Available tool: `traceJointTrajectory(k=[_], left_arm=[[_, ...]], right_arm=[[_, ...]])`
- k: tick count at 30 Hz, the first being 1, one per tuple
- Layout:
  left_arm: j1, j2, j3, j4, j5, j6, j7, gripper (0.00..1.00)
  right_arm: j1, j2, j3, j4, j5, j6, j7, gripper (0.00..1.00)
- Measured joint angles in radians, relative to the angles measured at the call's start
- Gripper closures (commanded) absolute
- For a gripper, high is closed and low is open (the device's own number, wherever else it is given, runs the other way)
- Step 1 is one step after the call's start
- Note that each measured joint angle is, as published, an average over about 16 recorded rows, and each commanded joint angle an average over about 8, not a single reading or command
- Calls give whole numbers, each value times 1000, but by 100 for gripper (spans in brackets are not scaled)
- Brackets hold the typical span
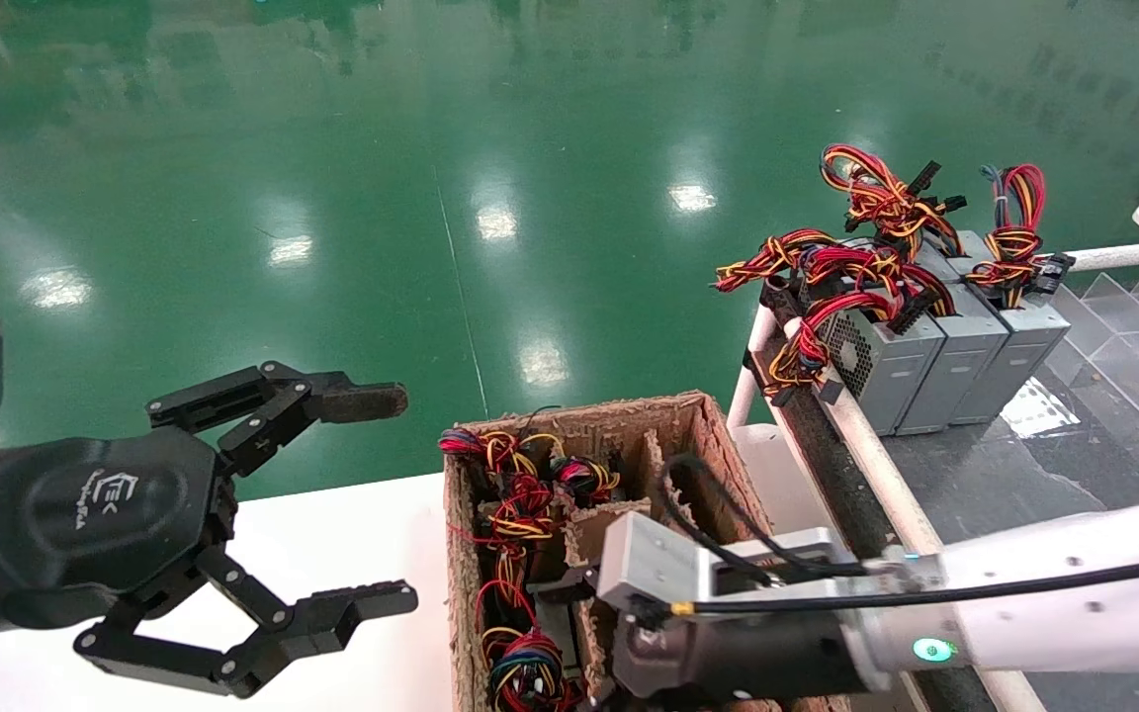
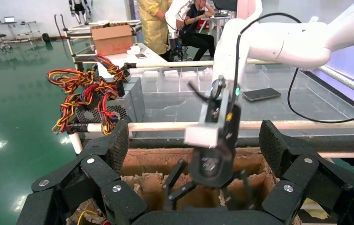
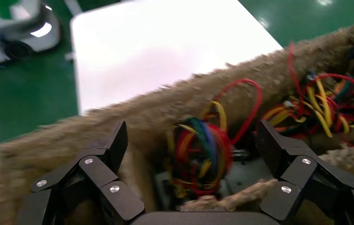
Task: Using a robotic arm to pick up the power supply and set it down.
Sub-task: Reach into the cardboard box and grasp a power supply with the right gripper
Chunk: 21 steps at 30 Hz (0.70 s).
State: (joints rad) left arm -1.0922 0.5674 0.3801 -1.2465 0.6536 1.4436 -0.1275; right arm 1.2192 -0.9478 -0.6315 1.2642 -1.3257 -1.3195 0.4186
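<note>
The robotic arm (image 1: 1024,593) reaches in from the right, with its black wrist over the near end of the cardboard box (image 1: 579,420). In the right wrist view my right gripper (image 3: 191,140) is open, one finger on each side of the power supply's looped red, yellow and blue wire bundle (image 3: 200,154). It touches nothing. The grey casing (image 3: 243,177) sits low in a box compartment. That bundle (image 1: 528,677) shows at the box's near end in the head view. My left gripper (image 1: 382,499) hangs open and empty left of the box. In the left wrist view the right gripper (image 2: 210,194) hangs open over the box.
Three alike grey units (image 1: 935,356) with red-orange wires stand on the dark shelf at the right, behind a white rail (image 1: 866,445). More wire bundles (image 1: 520,494) fill the box's far compartments. A white table (image 1: 332,534) lies under the left gripper, with green floor beyond.
</note>
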Motion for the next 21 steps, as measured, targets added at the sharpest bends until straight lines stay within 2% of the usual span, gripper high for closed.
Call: traceJointTrajectory(k=[9, 21], left_arm=[[0, 0, 0, 0, 0, 0, 0, 0], [0, 0, 0, 0, 0, 0, 0, 0]], right_arm=[[-14, -34, -16, -5, -52, 56, 2, 100], [-24, -47, -25, -27, -68, 67, -15, 100]])
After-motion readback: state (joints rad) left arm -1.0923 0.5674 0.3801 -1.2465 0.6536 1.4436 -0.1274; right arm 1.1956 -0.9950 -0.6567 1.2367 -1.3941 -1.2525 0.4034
